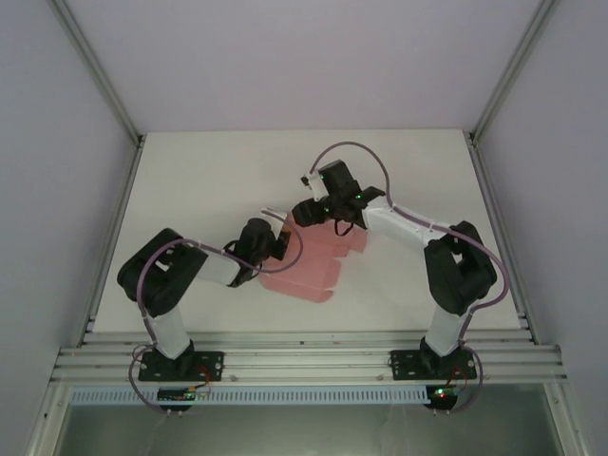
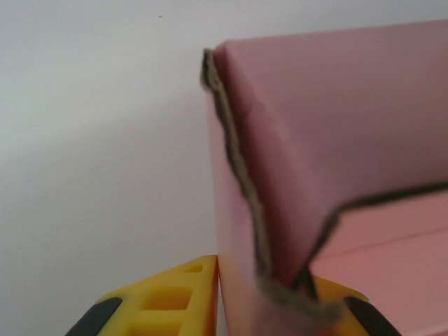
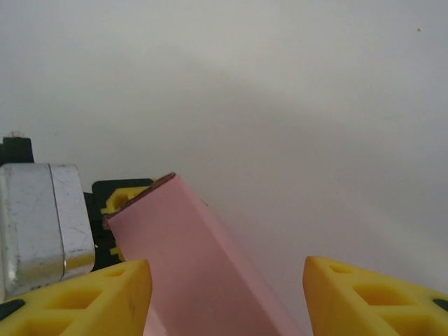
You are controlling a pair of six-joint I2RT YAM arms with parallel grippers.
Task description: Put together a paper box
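Note:
The paper box (image 1: 313, 264) is pink card, partly folded, lying mid-table between the two arms with flaps spread toward the near side. My left gripper (image 1: 277, 239) is at its left far corner. In the left wrist view a raised folded wall of the paper box (image 2: 329, 140) runs down between the yellow fingers (image 2: 168, 301), and the left gripper (image 2: 266, 297) is still partly open around it. My right gripper (image 1: 306, 214) hovers over the far edge. In the right wrist view a long pink panel (image 3: 203, 266) rises between the jaws of the right gripper (image 3: 227, 283), which stand wide apart and open.
The white table (image 1: 209, 180) is bounded by aluminium frame rails (image 1: 109, 228) on both sides and a slotted rail along the near edge. The left gripper's tip and a metal part (image 3: 42, 224) sit just left of the right gripper's fingers.

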